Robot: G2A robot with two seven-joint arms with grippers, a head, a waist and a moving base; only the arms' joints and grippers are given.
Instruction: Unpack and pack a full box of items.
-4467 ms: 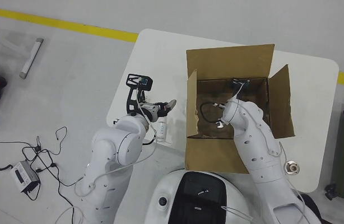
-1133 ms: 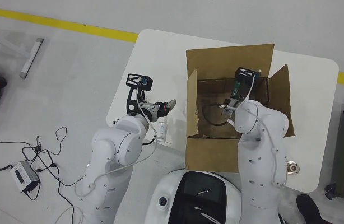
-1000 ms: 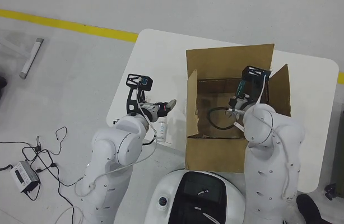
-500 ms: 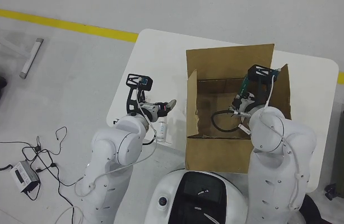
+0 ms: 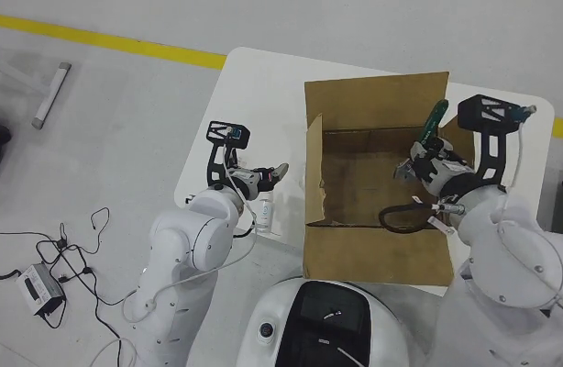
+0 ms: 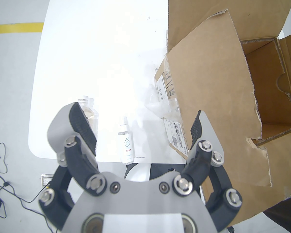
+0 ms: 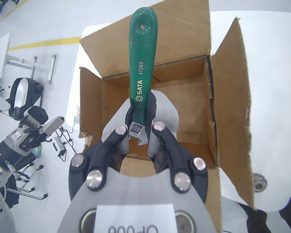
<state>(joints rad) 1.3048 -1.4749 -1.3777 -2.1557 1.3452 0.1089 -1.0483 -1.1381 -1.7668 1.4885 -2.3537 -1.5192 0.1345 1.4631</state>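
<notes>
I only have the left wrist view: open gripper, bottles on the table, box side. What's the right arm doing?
Observer: The right gripper is shut on a green-handled wrench, clamped near the head, with the handle sticking out past the fingers.
Operator: Where is it relative to the box?
Observer: The top view puts it over the right side of the box, next to the right flap.
Operator: Anything on the table on that side?
Observer: A small round metal fitting lies on the table just outside that flap.
</notes>
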